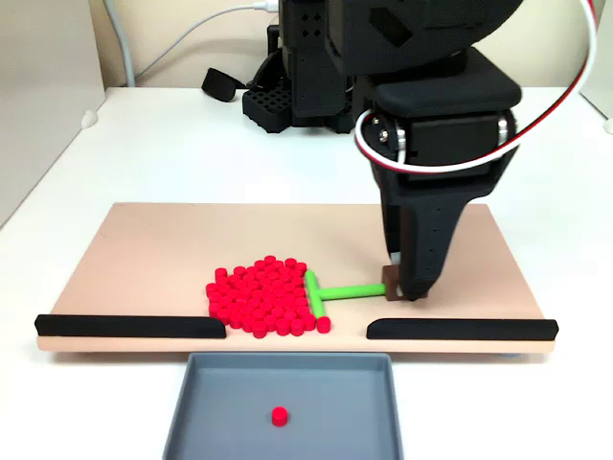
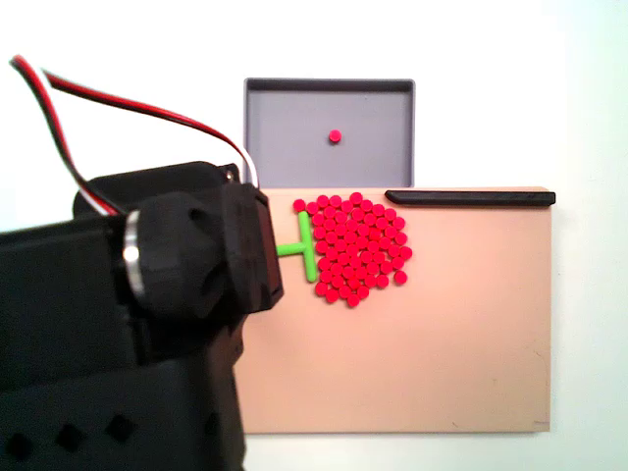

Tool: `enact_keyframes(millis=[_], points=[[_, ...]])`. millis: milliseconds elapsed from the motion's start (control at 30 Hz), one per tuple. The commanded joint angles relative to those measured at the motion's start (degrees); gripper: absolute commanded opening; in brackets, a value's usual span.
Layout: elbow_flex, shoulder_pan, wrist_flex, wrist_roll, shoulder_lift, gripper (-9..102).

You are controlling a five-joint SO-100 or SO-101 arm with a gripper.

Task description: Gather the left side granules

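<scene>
Right now the fingers (image 1: 410, 287) are clamped on the stem end of the green tool (image 1: 328, 294), its crossbar pressed against the granules (image 1: 263, 297). They sit packed together on the board (image 1: 144, 259) near its front edge, at the gap between the black rails (image 1: 129, 327). One pellet (image 1: 279, 415) lies in the grey tray (image 1: 206, 422) beyond that edge.

In a fixed view the black arm descends from the top centre-right of the frame, its wrist wrapped by red and white wires, and tapers to the gripper (image 1: 402, 286) pointing straight down at centre right. The fingertips sit close together, clamped on the end of the green tool's handle (image 1: 350, 291). In another fixed view the arm's bulk fills the lower left.
</scene>
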Motion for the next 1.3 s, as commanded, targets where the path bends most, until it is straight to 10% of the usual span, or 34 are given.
enact_keyframes(millis=[0, 433, 1267], points=[[-1.32, -2.55, 0.79, 1.93, 4.75, 0], [4.04, -9.84, 4.04, -4.04, 15.12, 0], [35.16, 10.63, 3.96, -90.26, 46.32, 0]])
